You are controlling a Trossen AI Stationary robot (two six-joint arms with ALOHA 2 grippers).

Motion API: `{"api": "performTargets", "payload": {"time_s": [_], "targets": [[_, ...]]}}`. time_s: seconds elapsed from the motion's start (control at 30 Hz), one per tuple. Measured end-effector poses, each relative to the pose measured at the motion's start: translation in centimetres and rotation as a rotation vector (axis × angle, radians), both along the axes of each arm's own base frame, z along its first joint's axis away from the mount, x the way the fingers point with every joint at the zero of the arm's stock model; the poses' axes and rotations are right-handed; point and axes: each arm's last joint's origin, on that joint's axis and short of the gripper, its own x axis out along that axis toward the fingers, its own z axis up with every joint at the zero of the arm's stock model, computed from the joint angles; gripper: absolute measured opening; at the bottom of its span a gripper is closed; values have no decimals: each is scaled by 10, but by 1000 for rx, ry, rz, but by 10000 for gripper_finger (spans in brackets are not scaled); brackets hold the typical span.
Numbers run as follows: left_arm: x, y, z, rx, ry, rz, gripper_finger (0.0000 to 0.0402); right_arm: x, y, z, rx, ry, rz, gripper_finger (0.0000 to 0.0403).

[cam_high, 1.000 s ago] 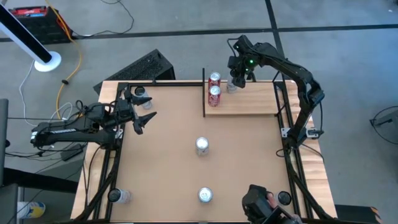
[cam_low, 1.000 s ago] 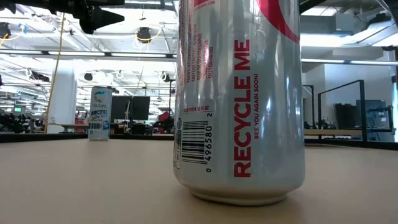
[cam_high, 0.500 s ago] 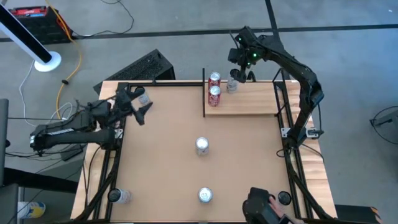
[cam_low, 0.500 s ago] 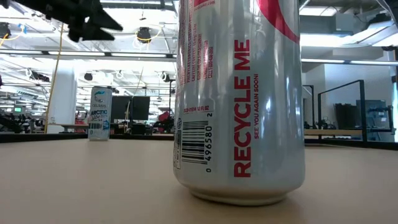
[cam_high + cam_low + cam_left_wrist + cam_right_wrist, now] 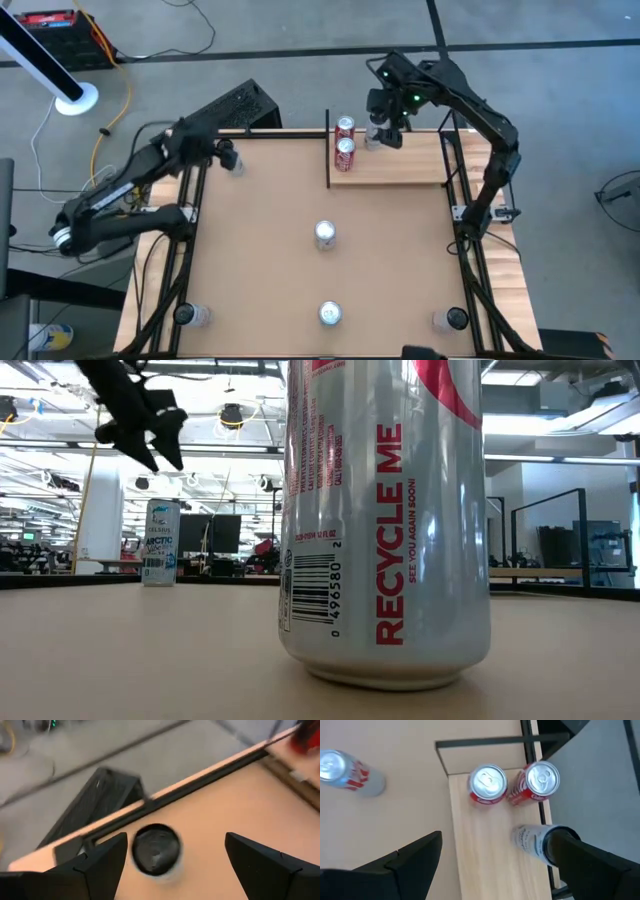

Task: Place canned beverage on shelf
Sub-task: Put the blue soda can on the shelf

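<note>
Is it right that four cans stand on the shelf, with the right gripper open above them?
No. Three cans stand on the shelf, not four: two red cans and a silver can, as the right wrist view shows. The right gripper is indeed open above them.

Grey floor [image 5: 300, 40], yellow cable [image 5: 112, 110], ceiling lights [image 5: 225, 448]

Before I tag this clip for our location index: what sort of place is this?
Probably a robotics lab in an open-plan office: a framed test table on grey floor, monitors on desks behind, ceiling strip lights.
</note>
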Motion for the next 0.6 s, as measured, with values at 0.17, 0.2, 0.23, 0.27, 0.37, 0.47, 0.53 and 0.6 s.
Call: {"api": "performTargets", "payload": {"time_s": [0.17, 0.2, 0.23, 0.27, 0.37, 0.47, 0.53, 0.6], "targets": [[3, 29, 8, -91, 94, 98, 320, -7, 23, 13, 5, -27, 11, 395], [5, 33, 8, -103, 103, 102, 320, -9, 26, 16, 5, -34, 12, 395], [7, 36, 6, -118, 108, 97, 320, -11, 30, 18, 7, -38, 11, 395], [9, 39, 3, -136, 115, 84, 320, -13, 33, 20, 7, -44, 11, 395], [16, 47, -6, -196, 134, 19, 320, -20, 40, 27, -2, -67, 12, 395], [20, 53, -12, -214, 173, 9, 320, -24, 43, 31, -6, -82, 8, 395], [21, 55, -15, -211, 198, 30, 320, -26, 44, 32, -5, -88, 1, 395], [21, 56, -16, -206, 214, 43, 320, -27, 45, 33, -4, -91, -1, 395]]}}
